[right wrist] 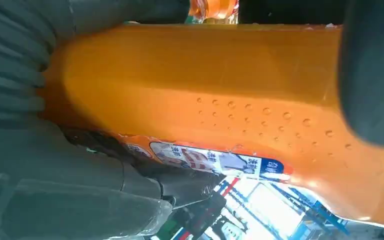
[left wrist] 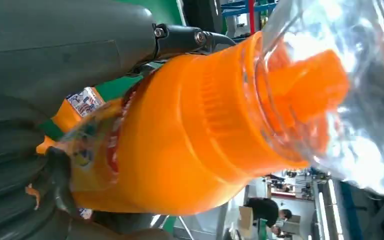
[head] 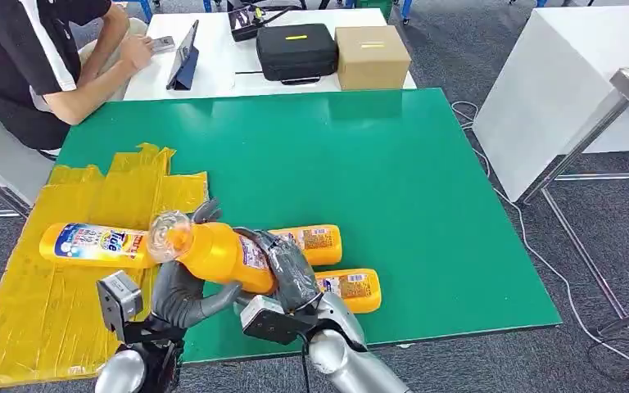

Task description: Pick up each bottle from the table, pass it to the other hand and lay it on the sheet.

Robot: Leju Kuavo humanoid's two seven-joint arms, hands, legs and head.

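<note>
Passing the bottle (head: 217,252) — right hand (head: 288,270) grips its base, left hand (head: 182,288) clasps its neck — mid-handover.

A: State the contents of the right wrist view.
B: An orange bottle (right wrist: 220,95) spans the frame, its side marked with small raised dots.
A: Label?
B: A blue, white and red label strip (right wrist: 215,162) runs along it.
A: Hand contact?
B: The right hand (right wrist: 45,145) grips the bottle; a dark finger (right wrist: 372,75) lies across it.
</note>
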